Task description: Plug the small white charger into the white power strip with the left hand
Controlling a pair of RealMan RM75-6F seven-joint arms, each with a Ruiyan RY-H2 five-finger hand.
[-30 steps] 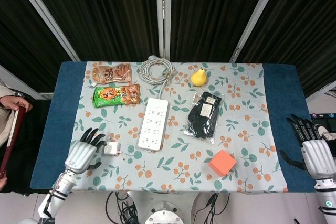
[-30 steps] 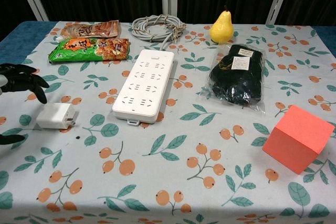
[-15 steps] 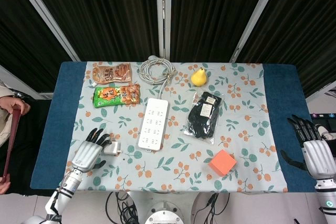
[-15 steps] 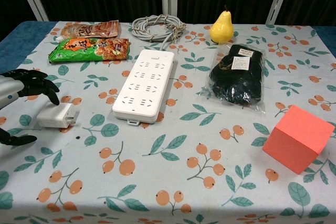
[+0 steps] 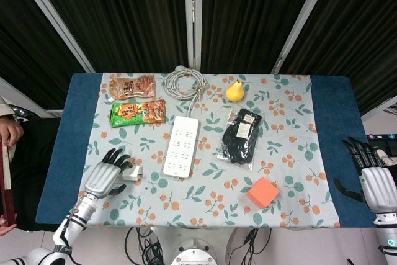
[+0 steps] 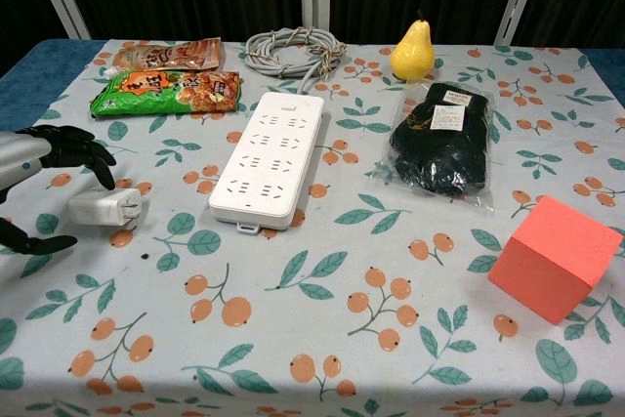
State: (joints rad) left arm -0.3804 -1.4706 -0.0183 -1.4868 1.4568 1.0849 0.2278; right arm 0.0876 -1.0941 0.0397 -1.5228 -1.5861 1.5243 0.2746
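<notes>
Small white charger [image 6: 103, 208] lies left of the white power strip [image 6: 268, 158], prongs toward it, bracketed by left hand's [image 5: 105, 177] spread fingers [image 6: 80, 148], grip not confirmed.

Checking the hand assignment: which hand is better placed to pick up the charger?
Left. The left hand is spread around the small white charger; the right hand sits off at the table's right edge.

charger [image 6: 103, 209] left of power strip [image 6: 270, 156], pear [image 6: 413, 50] behind glove pack [image 6: 441, 138]
</notes>
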